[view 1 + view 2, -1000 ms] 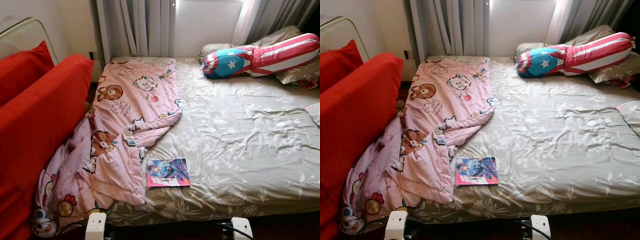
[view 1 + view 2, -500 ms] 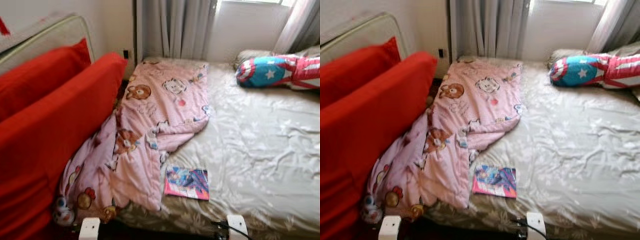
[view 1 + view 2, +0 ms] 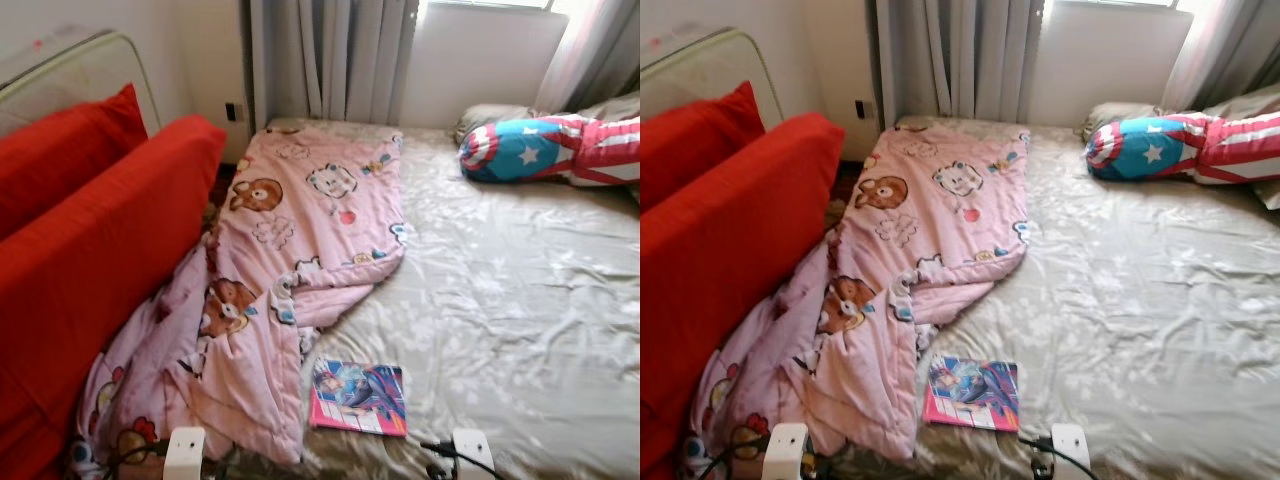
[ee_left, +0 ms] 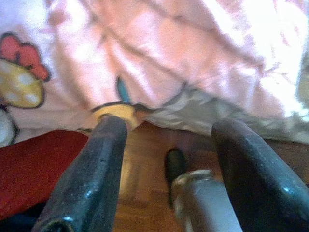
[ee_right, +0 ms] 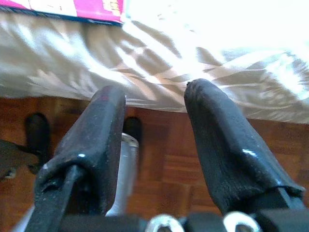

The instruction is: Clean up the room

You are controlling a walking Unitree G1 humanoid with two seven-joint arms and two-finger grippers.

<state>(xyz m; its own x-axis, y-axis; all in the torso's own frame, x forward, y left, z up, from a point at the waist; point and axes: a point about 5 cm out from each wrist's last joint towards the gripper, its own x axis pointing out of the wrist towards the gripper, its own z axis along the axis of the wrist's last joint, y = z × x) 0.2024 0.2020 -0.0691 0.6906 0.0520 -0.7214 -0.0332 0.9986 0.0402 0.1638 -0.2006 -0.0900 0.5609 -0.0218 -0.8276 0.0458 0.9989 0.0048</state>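
Showing wood floor [image 5: 159, 169] beneath bed [image 5: 193, 72].

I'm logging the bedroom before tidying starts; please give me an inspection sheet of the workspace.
Surface: bed, wrinkled olive floral sheet.
Job's things: pink cartoon blanket crumpled, spilling off the bed's left edge; comic book flat near the front edge.
Clutter: star-and-stripes bolster by the pillows.
Grippers: left gripper and right gripper open, empty, low over wooden floor.
Cables: black cable at right arm.
Surroundings: red sofa, grey curtains.
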